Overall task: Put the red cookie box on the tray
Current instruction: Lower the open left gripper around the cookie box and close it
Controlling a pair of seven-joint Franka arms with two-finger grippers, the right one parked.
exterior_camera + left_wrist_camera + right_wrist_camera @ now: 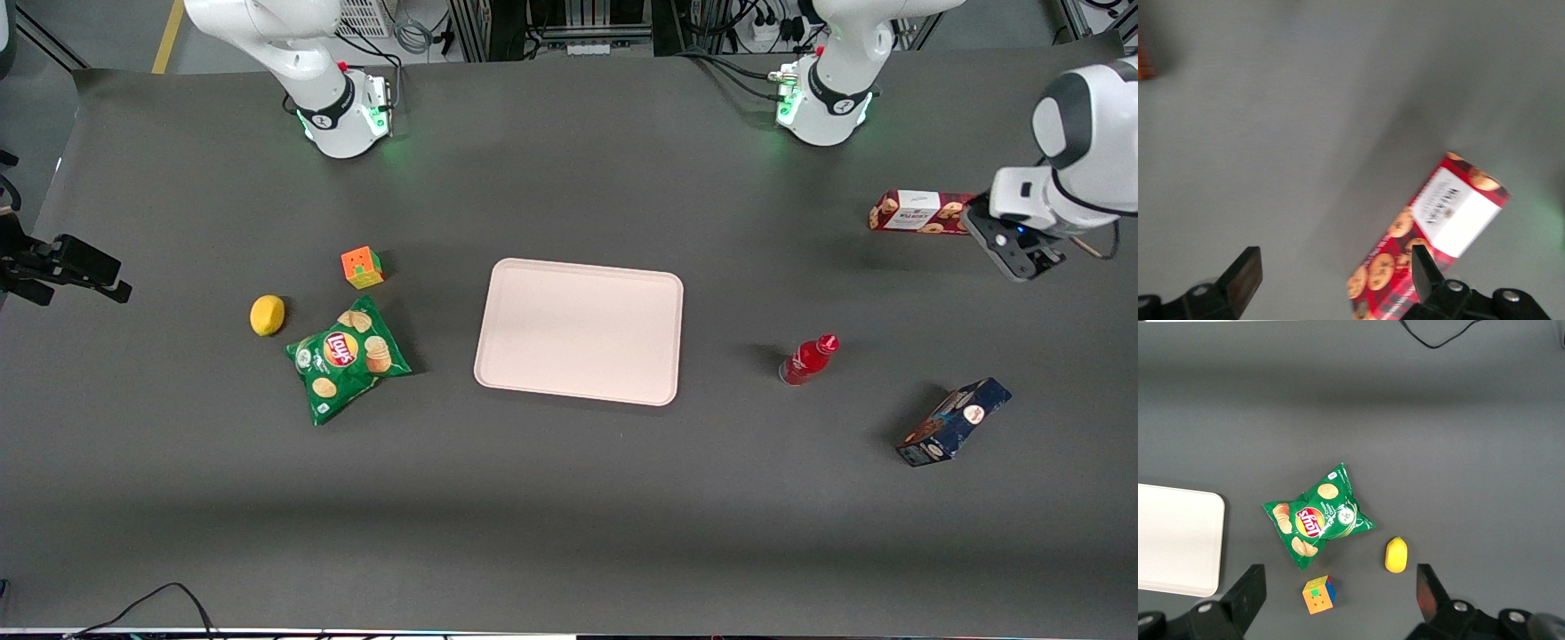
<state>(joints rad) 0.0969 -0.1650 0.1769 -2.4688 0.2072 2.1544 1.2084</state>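
Tool (1331, 277) of the left arm hangs wide open, holding nothing, above the counter (569, 498) just beside one end of the red cookie box (920, 212). Box lies flat on the counter at the working arm's end, well apart from the tray (580, 331). One finger (1423, 271) overlaps the box in the wrist view. Red bottle (809, 358) lies between tray and dark blue box (953, 421).

— Any print to read? The green chip bag (348, 360) bears the Lay's roundel in red and yellow; plain enough.

— And the red cookie box (1431, 240)?

— Dark lettering on its white panel; too blurred to read.
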